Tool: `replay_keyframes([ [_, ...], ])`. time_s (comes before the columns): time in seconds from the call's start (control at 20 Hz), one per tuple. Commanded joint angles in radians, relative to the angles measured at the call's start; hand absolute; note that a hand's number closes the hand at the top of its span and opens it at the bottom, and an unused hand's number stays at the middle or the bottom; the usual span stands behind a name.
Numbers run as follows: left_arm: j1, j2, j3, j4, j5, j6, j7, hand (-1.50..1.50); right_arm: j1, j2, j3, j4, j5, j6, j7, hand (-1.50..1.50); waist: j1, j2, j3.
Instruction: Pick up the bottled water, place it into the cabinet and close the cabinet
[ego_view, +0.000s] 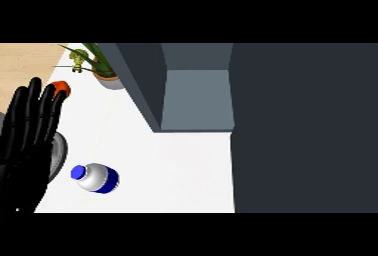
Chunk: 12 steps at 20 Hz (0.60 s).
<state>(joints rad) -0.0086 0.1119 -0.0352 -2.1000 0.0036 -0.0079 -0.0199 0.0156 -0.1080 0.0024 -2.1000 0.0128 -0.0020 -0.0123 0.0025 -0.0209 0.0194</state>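
Observation:
The bottled water (96, 177) stands on the white counter (170, 160) at the lower left, seen from above: clear body, blue label, blue cap. My left hand (28, 135) shows at the left edge, open, fingers straight and pointing up, a little left of the bottle and not touching it. The dark grey cabinet (196, 95) sits at the back, its inside open to view. Its open door (303, 125) fills the right side of the view. My right hand does not show.
A potted plant (100, 67) stands at the back left by the cabinet's left wall. An orange-red object (61, 88) peeks out behind my fingertips. A grey round rim (59, 155) lies partly under my left hand.

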Motion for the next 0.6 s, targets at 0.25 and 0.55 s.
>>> replay_keyframes([
  [0.25, 0.019, 0.189, -0.033, 0.029, 0.447, -0.495, -0.099, -1.50, 0.047, 0.023, 0.020, -0.096, -0.074, 0.026, 0.003, -1.50, -0.036, 0.015, -0.025],
  [0.55, 0.196, 0.421, 0.060, 0.156, 0.728, -0.756, 0.002, -1.50, 0.235, 0.028, 0.090, -0.155, -0.192, 0.078, 0.180, -1.50, -0.014, 0.016, -0.022],
])
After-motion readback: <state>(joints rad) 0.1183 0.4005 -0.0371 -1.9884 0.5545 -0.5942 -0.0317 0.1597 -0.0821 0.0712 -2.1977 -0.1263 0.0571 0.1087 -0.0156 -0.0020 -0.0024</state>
